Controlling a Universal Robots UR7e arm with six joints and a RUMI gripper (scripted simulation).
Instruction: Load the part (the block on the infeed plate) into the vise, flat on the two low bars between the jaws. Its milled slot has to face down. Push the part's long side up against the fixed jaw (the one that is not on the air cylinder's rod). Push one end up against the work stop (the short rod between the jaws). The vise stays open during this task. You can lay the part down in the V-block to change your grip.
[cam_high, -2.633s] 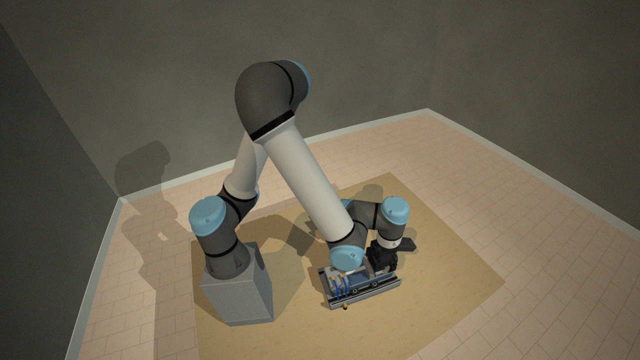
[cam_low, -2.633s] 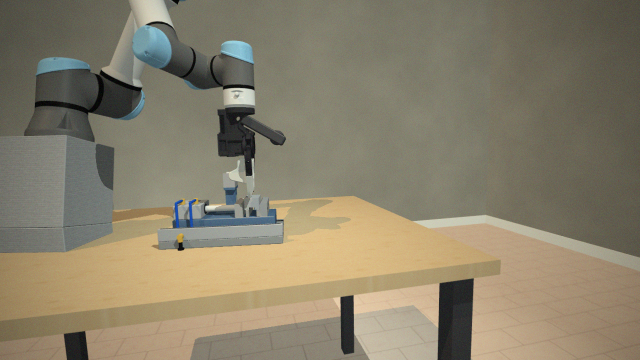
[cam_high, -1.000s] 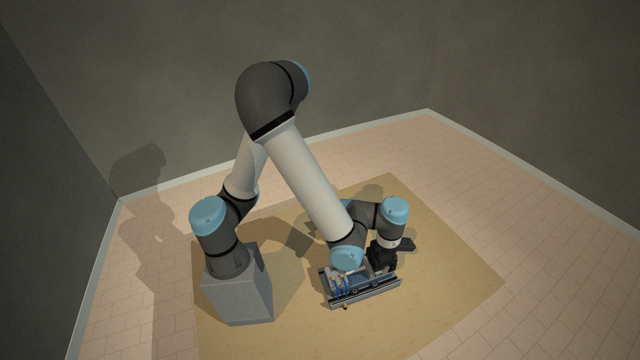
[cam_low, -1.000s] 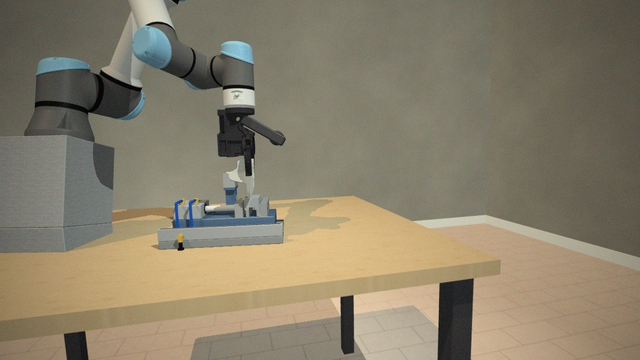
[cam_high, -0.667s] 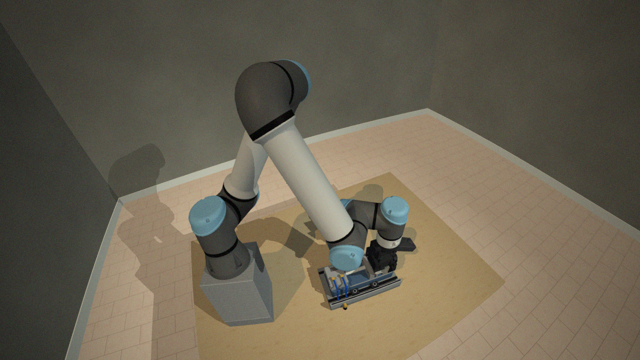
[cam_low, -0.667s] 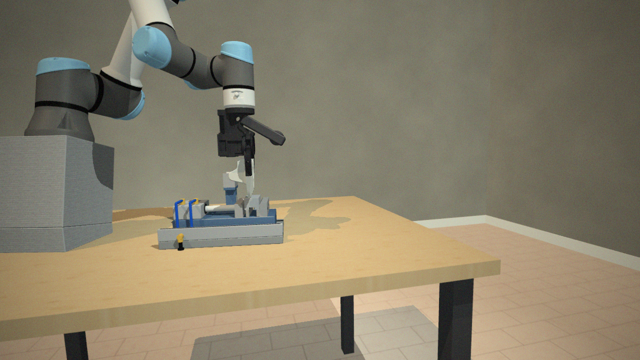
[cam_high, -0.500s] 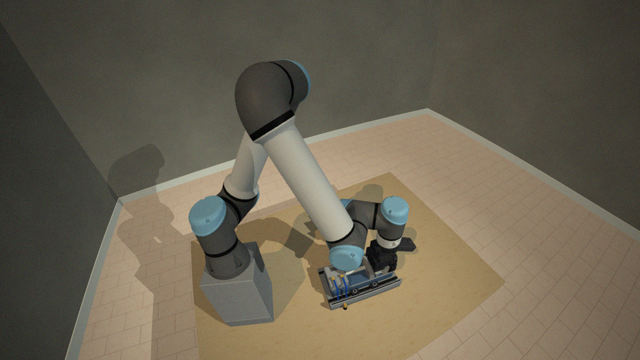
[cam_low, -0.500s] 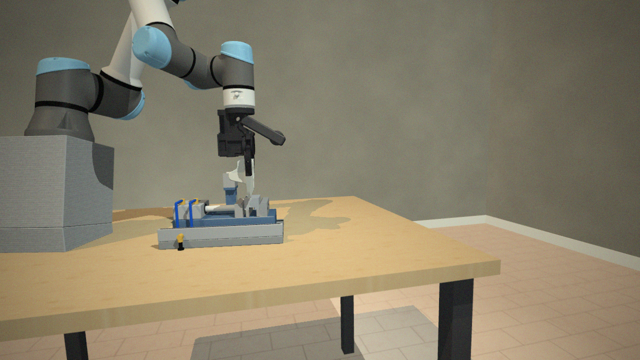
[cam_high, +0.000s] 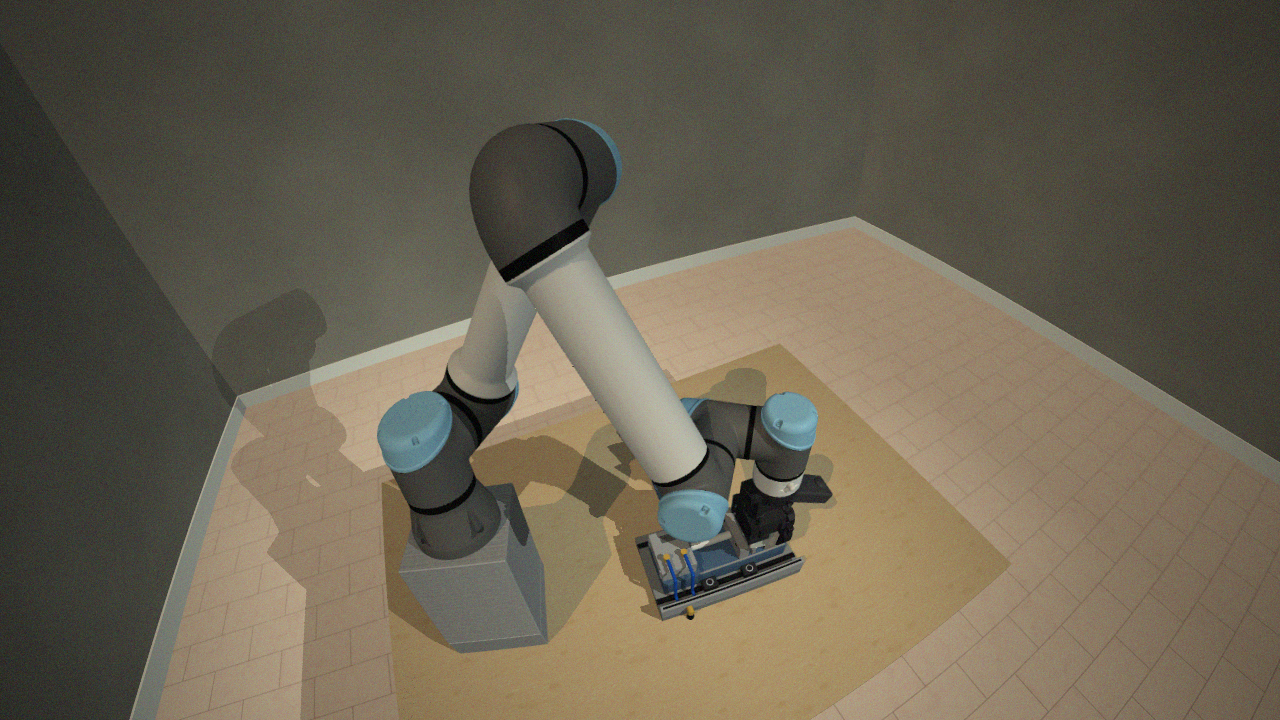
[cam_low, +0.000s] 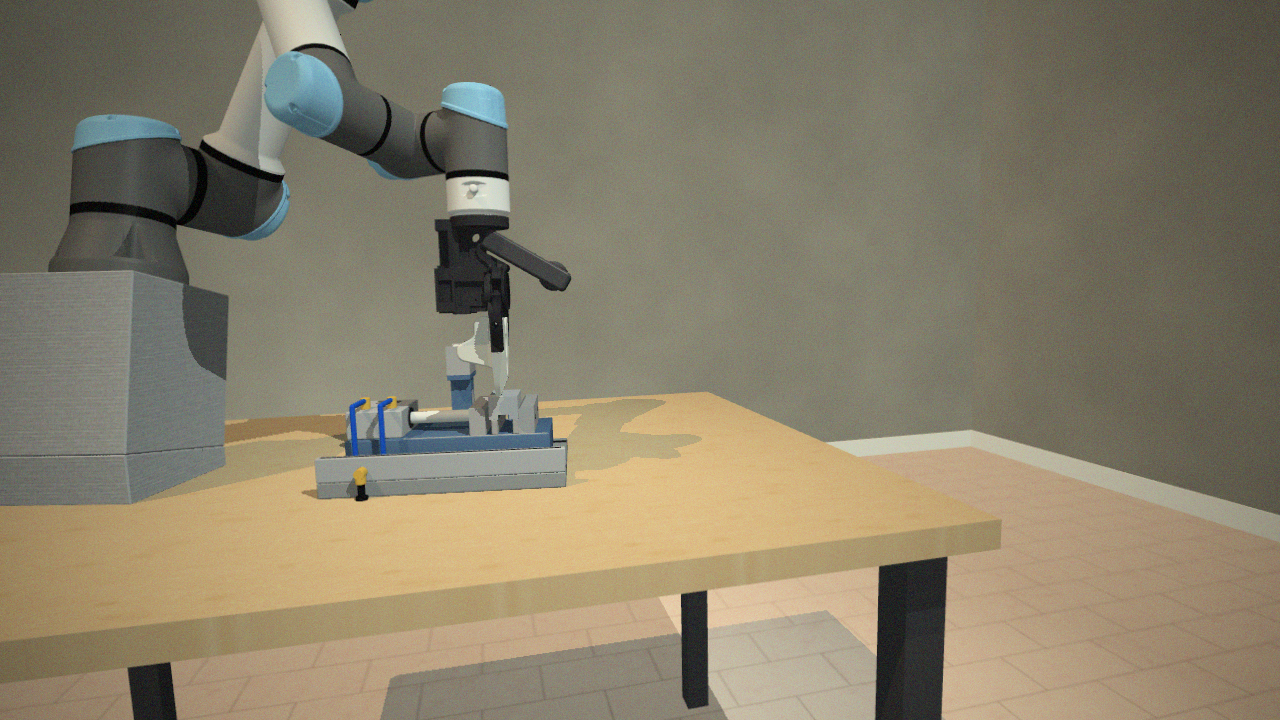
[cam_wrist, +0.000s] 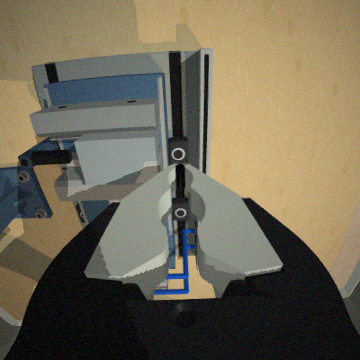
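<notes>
Black gripper (cam_high: 766, 517) (cam_low: 498, 390) (cam_wrist: 180, 166), top view: body over the far end of the vise (cam_high: 726, 557) (cam_low: 447, 438) (cam_wrist: 105, 89); its fingertips and the part are not distinguishable.

Exterior view: fingers point down, tips beside the part (cam_low: 512, 402) (cam_wrist: 117, 157), which sits between the vise's moving jaw (cam_low: 480, 416) (cam_wrist: 102, 192) and fixed jaw (cam_low: 529, 413) (cam_wrist: 95, 118). A notch low on its end suggests slot down. Risk: tips pressing high on that end could tip the part off its bars; full seating cannot be confirmed.

Wrist view: gripper clenched, tips together, nothing grasped; they lie near the part's end, contact unconfirmed. Work stop (cam_wrist: 51, 157) is at the opposite end, any residual gap unresolved. The long side appears close against the fixed jaw. Risks: an off-centre push could swing that side away; stopping early could leave the end short; drifting sideways could make the fingers strike a vise jaw.
</notes>
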